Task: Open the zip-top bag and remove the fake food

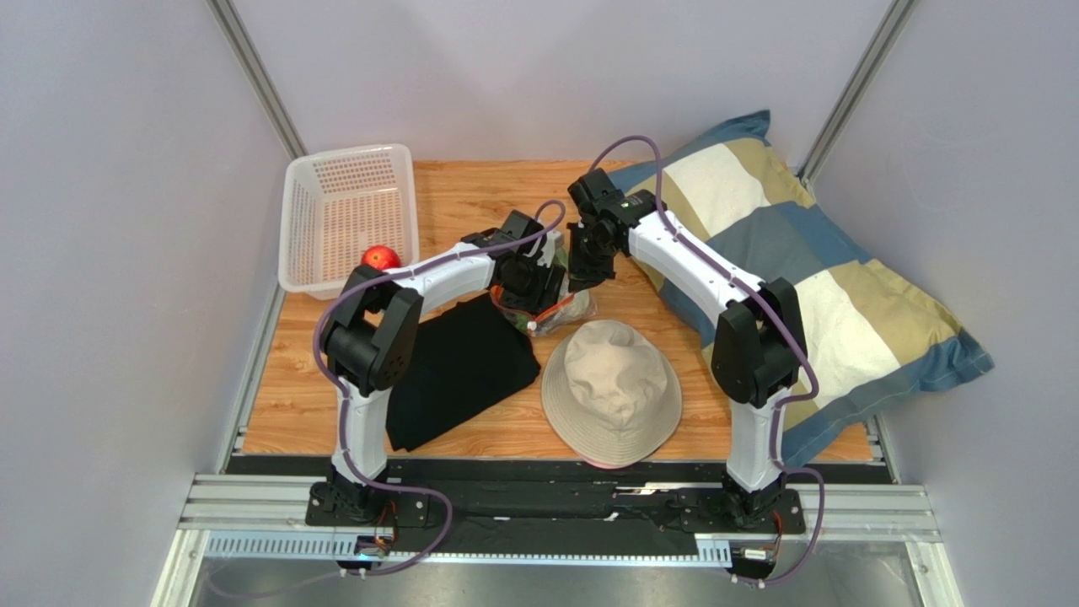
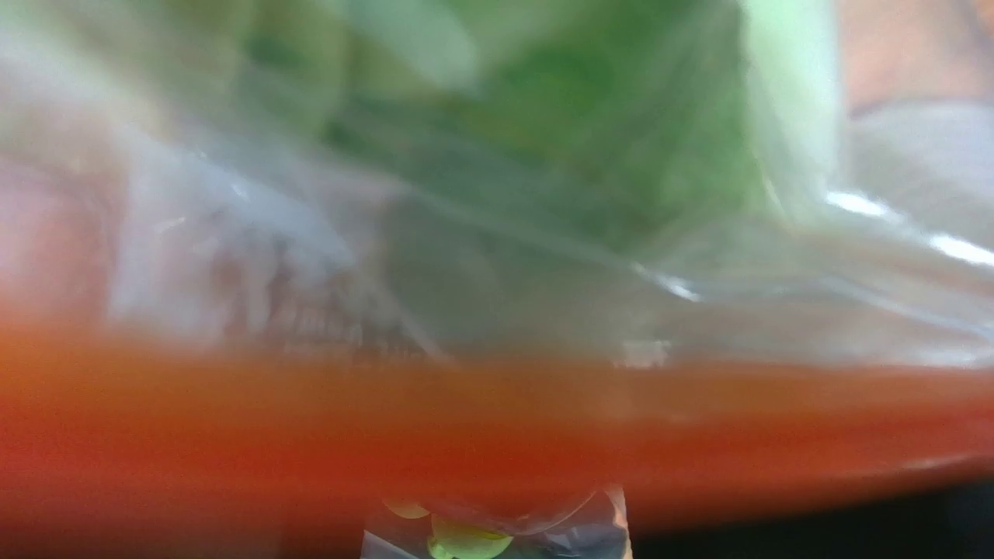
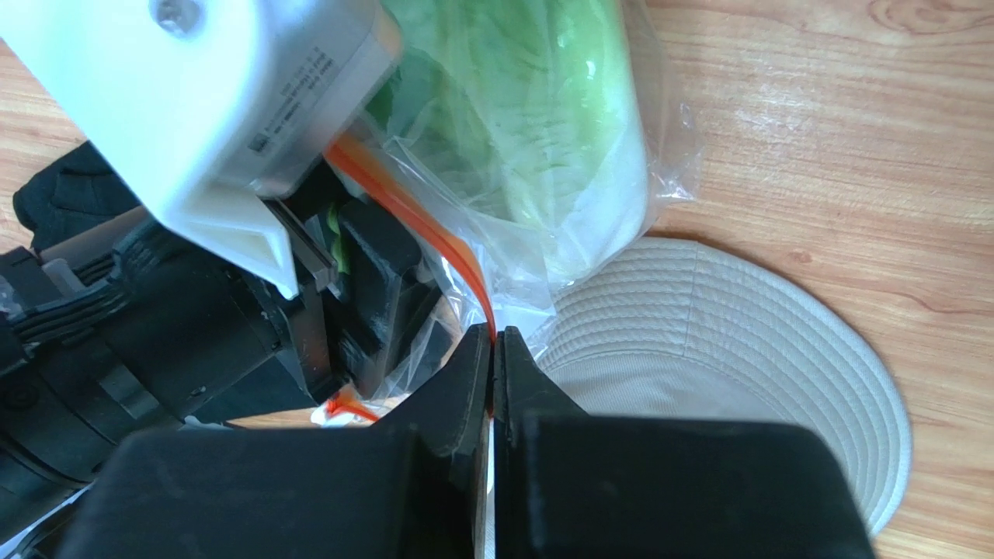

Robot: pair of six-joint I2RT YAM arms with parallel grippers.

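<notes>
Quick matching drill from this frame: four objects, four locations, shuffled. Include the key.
Objects:
1. red toy apple
2. beige fabric bucket hat
3. pale green toy cabbage
4. flat black cloth

Locations:
A. inside the clear plastic zip-top bag
B. in the white mesh basket
C. on the table, nearer the left arm
D. on the table, nearer the right arm

Pairs: 1-B, 2-D, 3-A, 4-C
</notes>
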